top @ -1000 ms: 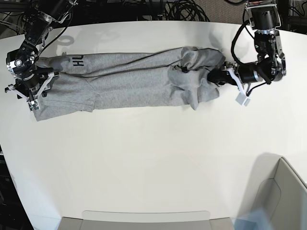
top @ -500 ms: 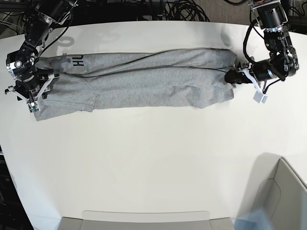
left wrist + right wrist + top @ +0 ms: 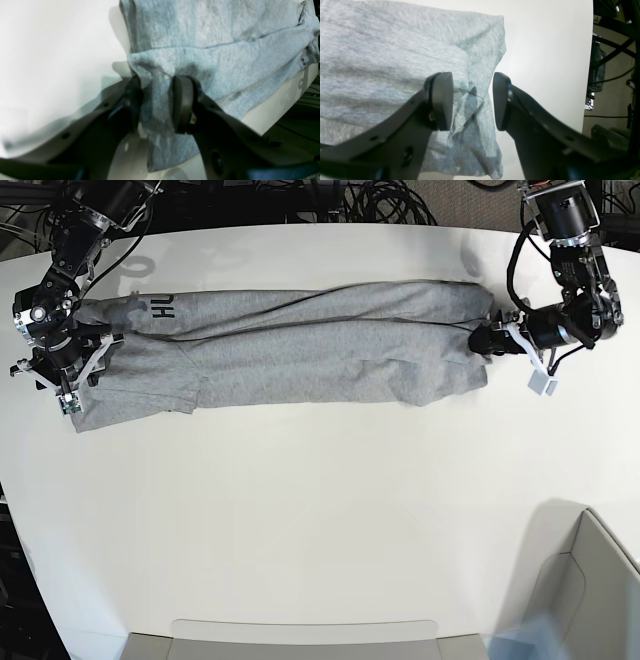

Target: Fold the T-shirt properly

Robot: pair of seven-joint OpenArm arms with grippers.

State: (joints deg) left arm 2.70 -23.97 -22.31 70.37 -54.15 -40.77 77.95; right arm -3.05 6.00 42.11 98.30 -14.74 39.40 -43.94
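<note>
One lengthwise fold done; left gripper (image 3: 156, 103) pinches the T-shirt (image 3: 290, 345), right gripper (image 3: 470, 100) gapes; crosswise folds remain.

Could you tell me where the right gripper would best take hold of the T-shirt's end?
On the end hem of the T-shirt, coming in from beyond that edge. The right gripper straddles it with jaws apart, and the flat layered cloth offers a thin lip to pinch.

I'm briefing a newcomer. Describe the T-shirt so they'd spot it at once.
On the white table, along the far side, the T-shirt lies stretched between the left gripper and the right gripper. It is heather grey, with black lettering near one end.
</note>
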